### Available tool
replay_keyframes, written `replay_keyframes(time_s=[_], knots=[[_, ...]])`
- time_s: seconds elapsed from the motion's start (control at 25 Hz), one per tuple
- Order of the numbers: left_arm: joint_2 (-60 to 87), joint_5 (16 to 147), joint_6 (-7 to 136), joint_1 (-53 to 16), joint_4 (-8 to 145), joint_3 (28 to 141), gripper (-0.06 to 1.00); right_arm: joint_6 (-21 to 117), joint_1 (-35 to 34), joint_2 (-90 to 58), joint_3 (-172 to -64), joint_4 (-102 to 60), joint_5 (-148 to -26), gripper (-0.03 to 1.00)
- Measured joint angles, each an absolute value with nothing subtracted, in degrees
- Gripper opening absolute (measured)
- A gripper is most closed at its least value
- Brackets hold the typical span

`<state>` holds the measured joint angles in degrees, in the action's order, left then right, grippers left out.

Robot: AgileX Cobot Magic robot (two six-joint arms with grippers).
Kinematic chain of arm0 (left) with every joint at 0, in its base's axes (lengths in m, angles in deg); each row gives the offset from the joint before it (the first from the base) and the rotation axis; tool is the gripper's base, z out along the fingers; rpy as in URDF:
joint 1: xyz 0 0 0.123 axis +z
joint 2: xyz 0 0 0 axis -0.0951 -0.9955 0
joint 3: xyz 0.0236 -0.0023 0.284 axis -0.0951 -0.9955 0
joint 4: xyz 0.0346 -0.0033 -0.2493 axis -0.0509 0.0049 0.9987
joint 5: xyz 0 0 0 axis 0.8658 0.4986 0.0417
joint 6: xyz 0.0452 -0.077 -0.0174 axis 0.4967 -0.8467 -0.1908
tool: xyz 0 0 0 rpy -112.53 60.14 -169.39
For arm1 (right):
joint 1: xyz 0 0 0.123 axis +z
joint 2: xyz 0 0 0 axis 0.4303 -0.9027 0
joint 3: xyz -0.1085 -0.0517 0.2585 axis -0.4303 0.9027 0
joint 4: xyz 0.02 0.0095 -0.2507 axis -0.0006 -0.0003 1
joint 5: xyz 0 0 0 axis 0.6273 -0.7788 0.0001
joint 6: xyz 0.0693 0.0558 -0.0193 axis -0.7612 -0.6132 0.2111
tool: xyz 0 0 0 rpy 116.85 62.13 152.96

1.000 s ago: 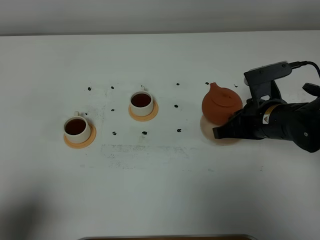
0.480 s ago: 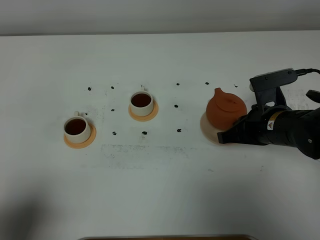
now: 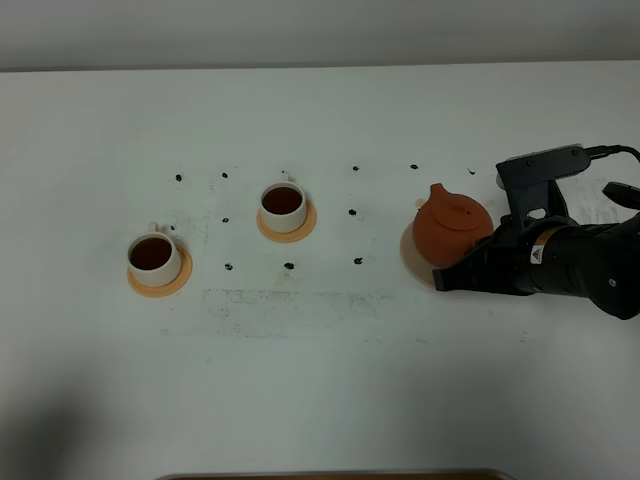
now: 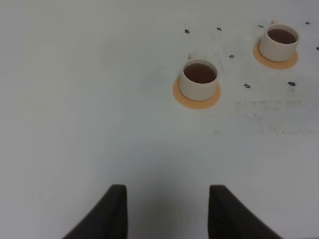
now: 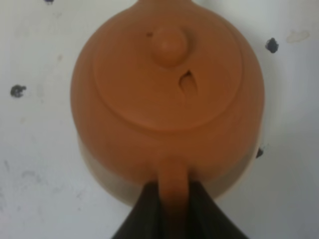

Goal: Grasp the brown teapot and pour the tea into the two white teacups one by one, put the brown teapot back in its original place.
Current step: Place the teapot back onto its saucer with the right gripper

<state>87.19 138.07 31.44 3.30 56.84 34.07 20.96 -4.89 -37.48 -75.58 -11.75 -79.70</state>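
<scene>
The brown teapot (image 3: 452,226) stands upright over the pale saucer (image 3: 409,254) at the right of the table, and seems to rest on it. My right gripper (image 3: 485,243) is shut on its loop handle. From the right wrist, the teapot (image 5: 167,99) fills the view, the right gripper (image 5: 172,199) pinches the handle, and the saucer rim (image 5: 94,169) peeks out below. The two white teacups (image 3: 153,256) (image 3: 283,204) hold dark tea on orange coasters. The left wrist view shows both teacups (image 4: 200,78) (image 4: 280,42) far ahead of my open left gripper (image 4: 168,209), which holds nothing.
Small black marks (image 3: 353,213) dot the white table between the cups and the teapot. A brown edge (image 3: 330,474) runs along the table's near side. The right arm's black body (image 3: 580,262) lies to the right of the teapot.
The teapot has come down and slightly rightward with my right gripper, levelling out over the pale saucer. The cups have not moved.
</scene>
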Motion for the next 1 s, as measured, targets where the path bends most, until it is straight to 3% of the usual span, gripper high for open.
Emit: replay_keyframes(time_s=[0.4,0.72,1.0], knots=[[87.2,138.1,31.4,3.3,56.8,34.1,0.41,21.0,-4.9,-37.5,-75.6,-12.4,-79.6,0.14],[87.2,138.1,31.4,3.3,56.8,34.1,0.41,20.9,-4.9,-37.5,-75.6,-13.4,-79.3,0.51],[87.2,138.1,31.5,3.3,56.8,34.1,0.41,20.3,-4.9,-34.9,-75.5,-13.4,-80.3,0.56]])
